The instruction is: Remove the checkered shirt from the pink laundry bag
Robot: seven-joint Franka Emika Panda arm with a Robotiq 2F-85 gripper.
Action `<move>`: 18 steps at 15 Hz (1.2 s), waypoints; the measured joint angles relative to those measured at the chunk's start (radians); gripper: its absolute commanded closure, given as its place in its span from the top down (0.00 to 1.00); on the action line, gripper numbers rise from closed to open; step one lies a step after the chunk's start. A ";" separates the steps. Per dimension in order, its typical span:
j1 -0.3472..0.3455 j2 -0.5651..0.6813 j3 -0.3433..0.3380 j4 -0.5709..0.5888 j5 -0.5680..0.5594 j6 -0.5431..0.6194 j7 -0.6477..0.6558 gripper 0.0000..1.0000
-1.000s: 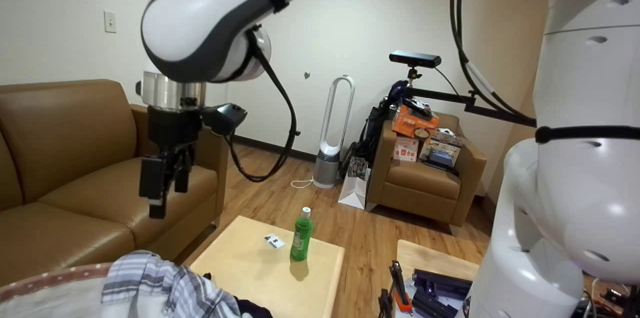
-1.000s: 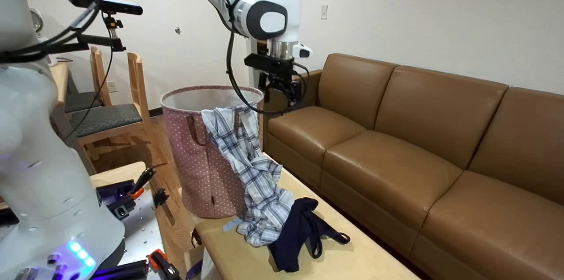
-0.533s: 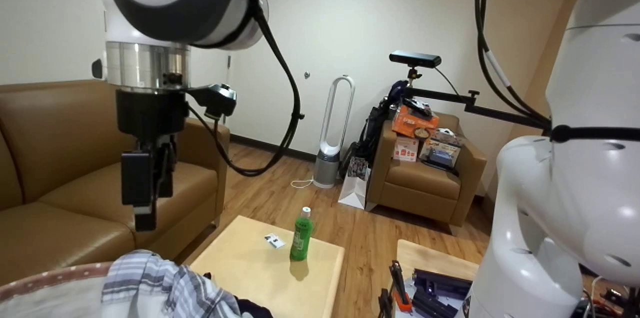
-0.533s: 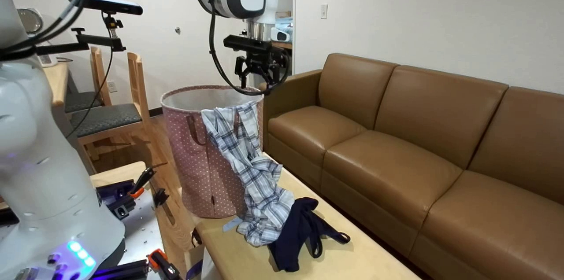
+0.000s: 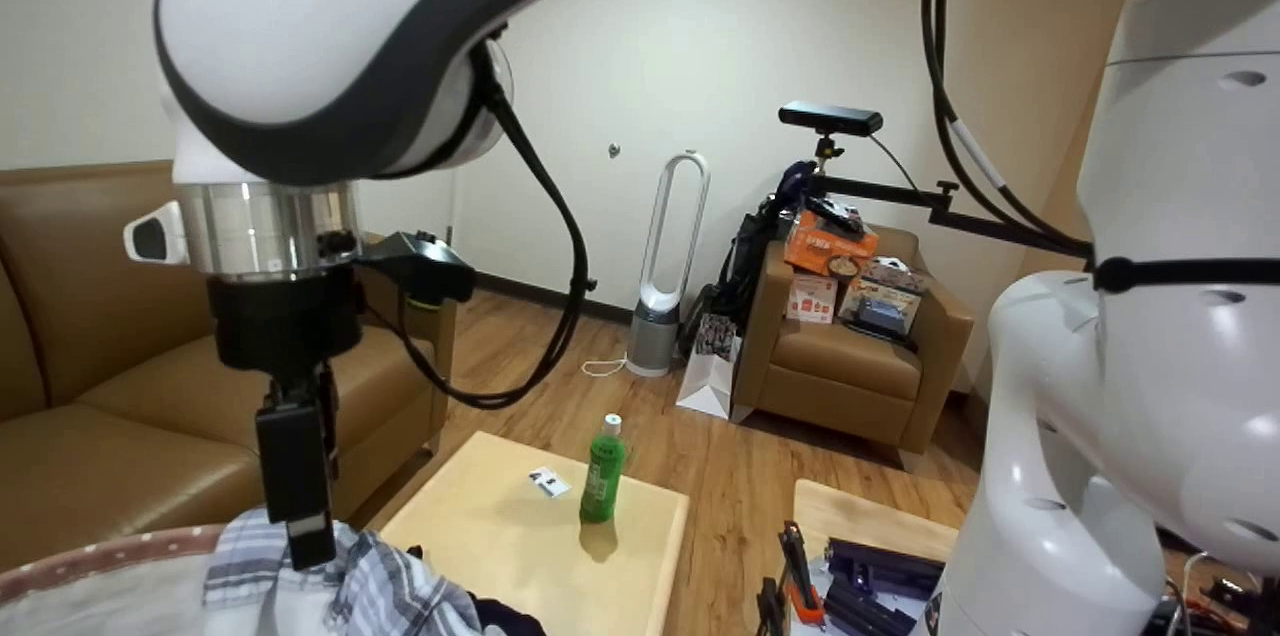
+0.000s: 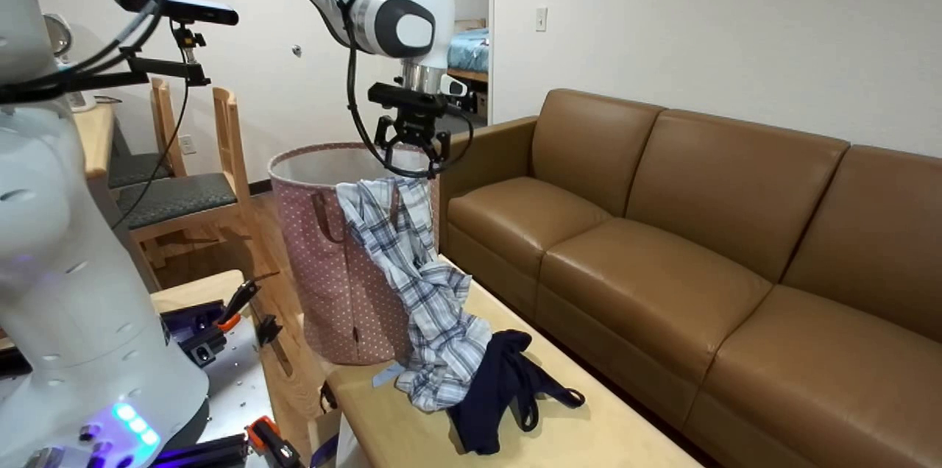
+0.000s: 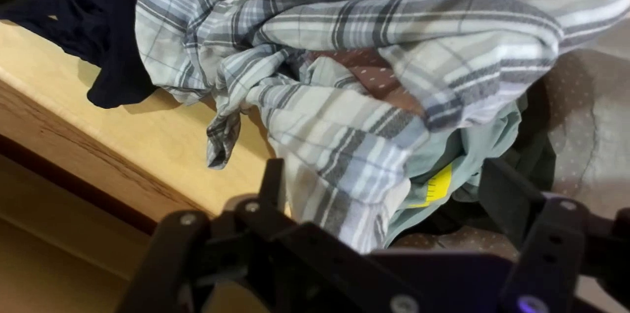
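Note:
The checkered shirt (image 6: pixel 434 299) is draped over the rim of the pink laundry bag (image 6: pixel 342 291), its lower end bunched on the table beside the bag. In the wrist view, part of the shirt (image 7: pixel 344 131) passes below the gap between the jaws. My gripper (image 7: pixel 384 175) stands open above the rim, its fingers wide apart, gripping nothing. In an exterior view a finger (image 5: pixel 300 486) overlaps the draped shirt; whether it touches cannot be told. Inside the bag, a grey-green cloth (image 7: pixel 472 140) with a yellow patch shows.
A dark navy cloth (image 6: pixel 500 387) lies against the shirt on the wooden table (image 6: pixel 581 446). The brown sofa (image 6: pixel 625 254) runs along the table's side. A green bottle (image 5: pixel 603 476) and a small card (image 5: pixel 549 481) stand farther along the table.
From beside the sofa, my gripper has moved across to the bag's rim, rising a little and then coming down above the shirt. It has stayed open; shirt and bag have not moved.

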 measured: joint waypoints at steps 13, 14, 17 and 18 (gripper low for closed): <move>-0.003 0.052 0.005 -0.001 -0.001 0.003 -0.028 0.51; -0.003 0.052 0.005 -0.001 -0.001 0.003 -0.028 0.48; -0.003 0.052 0.005 0.001 -0.003 0.003 -0.028 0.44; -0.003 0.052 0.005 0.004 -0.004 0.003 -0.028 0.55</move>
